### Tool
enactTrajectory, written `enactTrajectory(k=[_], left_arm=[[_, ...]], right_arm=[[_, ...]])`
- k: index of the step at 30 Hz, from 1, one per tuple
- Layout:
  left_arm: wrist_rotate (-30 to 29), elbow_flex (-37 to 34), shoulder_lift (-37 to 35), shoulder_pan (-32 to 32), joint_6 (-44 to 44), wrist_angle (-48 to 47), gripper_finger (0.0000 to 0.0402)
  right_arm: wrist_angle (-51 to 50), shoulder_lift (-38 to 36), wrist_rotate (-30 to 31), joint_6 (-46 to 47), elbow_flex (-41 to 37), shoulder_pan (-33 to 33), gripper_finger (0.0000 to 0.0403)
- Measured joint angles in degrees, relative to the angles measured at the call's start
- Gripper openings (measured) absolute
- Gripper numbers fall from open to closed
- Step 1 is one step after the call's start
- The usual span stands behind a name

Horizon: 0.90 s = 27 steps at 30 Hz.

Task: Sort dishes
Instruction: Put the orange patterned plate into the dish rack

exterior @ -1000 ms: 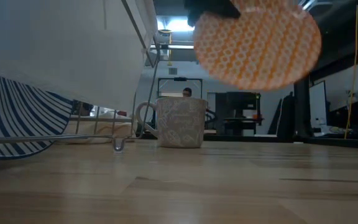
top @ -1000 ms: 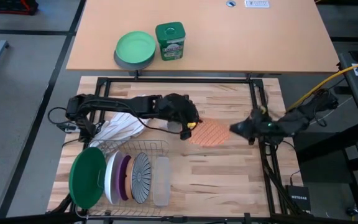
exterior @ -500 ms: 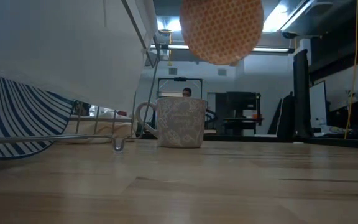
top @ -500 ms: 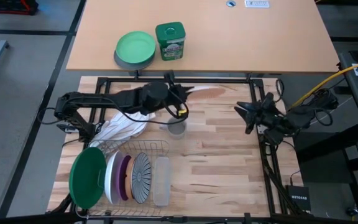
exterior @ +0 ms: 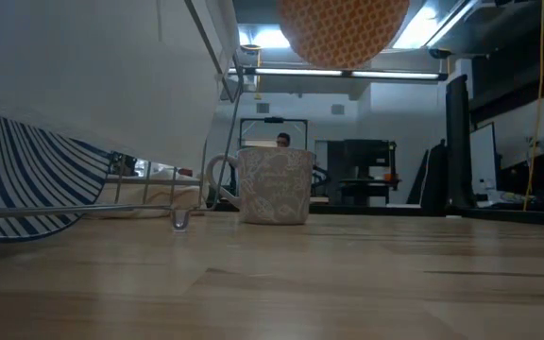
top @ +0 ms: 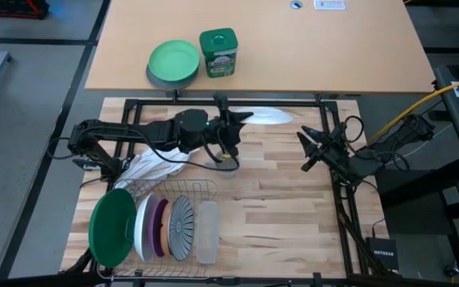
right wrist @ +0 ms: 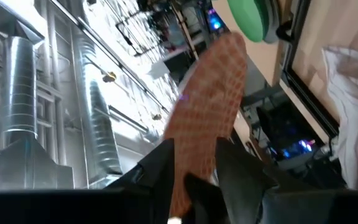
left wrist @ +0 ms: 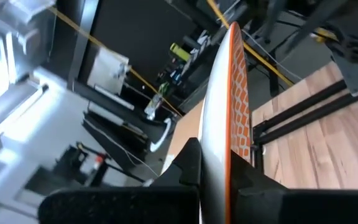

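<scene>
The orange patterned plate (top: 268, 116) is held up over the table's far edge by my left gripper (top: 237, 124), which is shut on it. From above it shows nearly edge-on, and in the low view it hangs high over the table (exterior: 343, 28). My right gripper (top: 304, 150) stands open toward the table's right, apart from the plate (right wrist: 210, 106) and pointing at it. The dark green plate (top: 111, 227), the white plate (top: 143, 227), the purple plate (top: 159, 226) and the striped plate (top: 182, 227) stand on edge in a wire rack (top: 202, 188). My left gripper pinches the orange plate's rim (left wrist: 219, 155) between its two fingers, one fingertip (left wrist: 190, 163) on the white back and the other on the patterned face. The fingers come level from the table's left. The plate is lifted clear and stands tilted on edge.
A patterned mug (exterior: 272, 184) stands mid-table below the left arm. A white cloth (top: 158, 163) lies beside the rack. On the far table sit a light green plate on a grey bowl (top: 174, 62) and a green can (top: 217, 52). Bare wood lies near and right.
My left gripper carried the orange plate from mid-table up and toward the far edge, tipping it from flat onto its edge. My right gripper shifted a little toward the far edge, and its fingers now stand spread apart.
</scene>
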Motion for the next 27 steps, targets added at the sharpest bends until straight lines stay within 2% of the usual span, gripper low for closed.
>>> enactTrajectory(k=[9, 19, 23, 27], left_arm=[[0.0, 0.0, 0.0, -2.6, 7.7, 0.0, 0.0000], [0.2, 0.0, 0.1, -4.4, 12.8, 2.1, 0.0000], [1.8, 0.0, 0.1, -4.7, 13.6, 3.2, 0.0000], [6.0, 0.0, 0.1, -5.1, 13.4, 3.4, 0.0000]], right_arm=[[0.4, 0.3, 1.4, -0.4, 0.0, 0.0, 0.0120], [1.6, 1.1, -1.1, -0.5, 0.0, 0.0, 0.0120], [2.3, 1.7, -1.6, -0.5, 0.0, 0.0, 0.0120], [3.5, 2.8, -2.8, -0.5, 0.0, -2.5, 0.0120]])
